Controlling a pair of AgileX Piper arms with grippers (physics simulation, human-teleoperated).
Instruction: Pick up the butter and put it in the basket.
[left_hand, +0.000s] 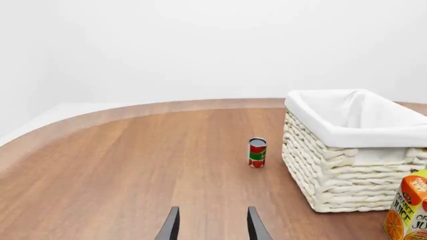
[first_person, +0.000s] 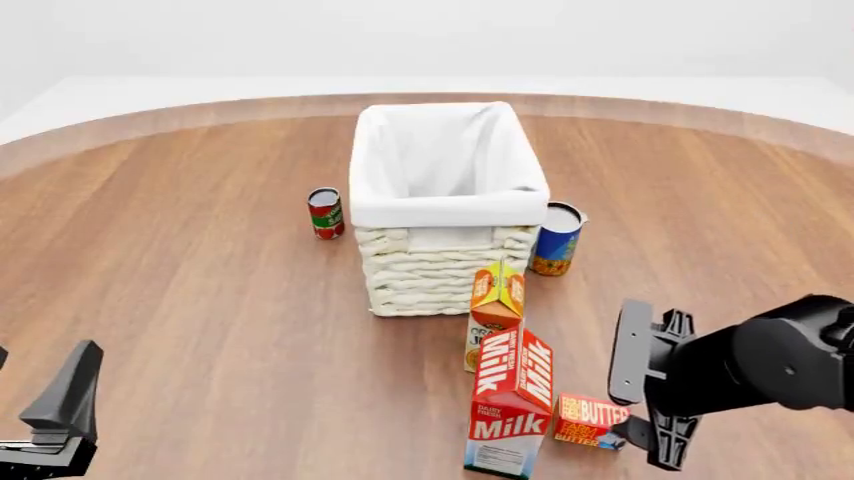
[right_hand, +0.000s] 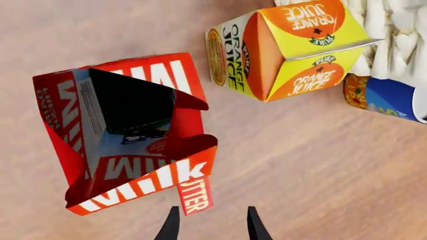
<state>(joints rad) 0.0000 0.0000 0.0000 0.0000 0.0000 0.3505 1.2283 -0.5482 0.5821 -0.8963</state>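
Note:
The butter (first_person: 591, 420) is a small flat red-and-orange box lying on the table just right of the milk carton's foot. In the right wrist view only a red strip of the butter (right_hand: 194, 195) with white letters shows past the carton. My right gripper (first_person: 650, 398) hangs just right of the butter and a little above it, open and empty; its fingertips (right_hand: 172, 226) show spread apart. The basket (first_person: 447, 262), cream wicker with a white liner, stands at mid-table, behind the butter. My left gripper (left_hand: 212, 229) is open and empty at the near left, far from both.
A tall Milk carton (first_person: 510, 405) stands left of the butter, with an orange juice carton (first_person: 495, 310) behind it against the basket front. A blue can (first_person: 557, 238) stands right of the basket, and a red can (first_person: 324, 213) left of it.

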